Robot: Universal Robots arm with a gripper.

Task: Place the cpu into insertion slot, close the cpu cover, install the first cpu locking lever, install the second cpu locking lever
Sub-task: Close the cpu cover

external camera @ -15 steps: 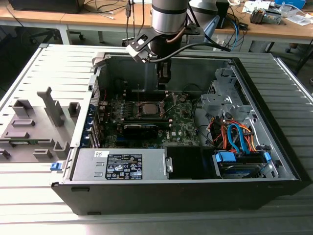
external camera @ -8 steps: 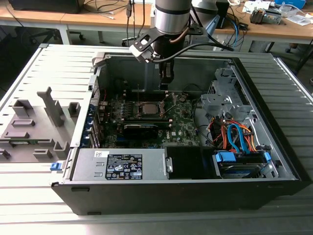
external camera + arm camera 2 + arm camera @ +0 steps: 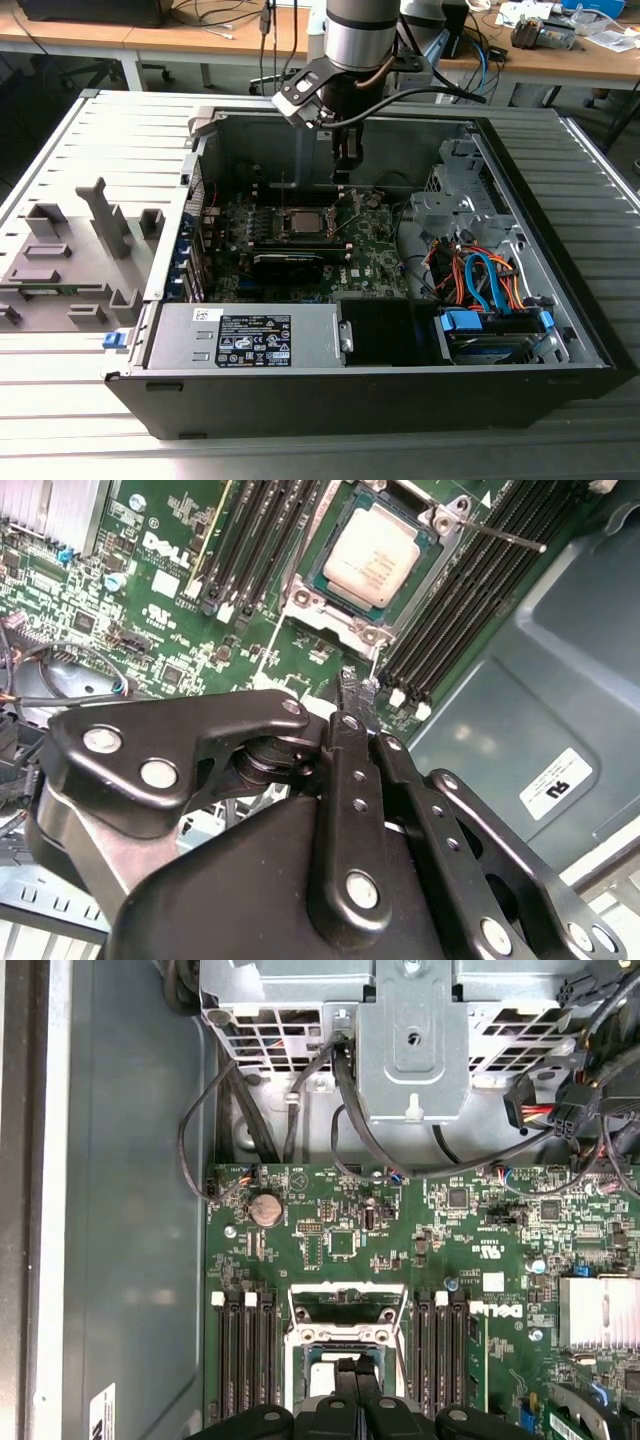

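Note:
The cpu [image 3: 370, 555], a small square chip with a silver top, lies in the insertion slot [image 3: 300, 222] on the green motherboard. The cpu cover [image 3: 300, 600], a thin silver frame, stands open beside it in the second wrist view. A thin metal locking lever [image 3: 505, 537] sticks out sideways from one corner of the slot. My gripper [image 3: 356, 692] hangs just above the board beside the slot, its fingers shut together with nothing seen between them. In the first wrist view the gripper [image 3: 355, 1375] reaches over the slot and hides part of the cpu [image 3: 318, 1378]. The exterior view has the gripper [image 3: 345, 180] right of the slot.
Black memory slots [image 3: 250, 540] flank the socket on both sides. A black graphics card [image 3: 288, 262] lies nearer the front, with the power supply [image 3: 245, 335] beyond it. A metal drive cage [image 3: 410, 1040] and cables [image 3: 480, 280] fill the exterior view's right. A grey fixture [image 3: 70, 260] stands outside the case.

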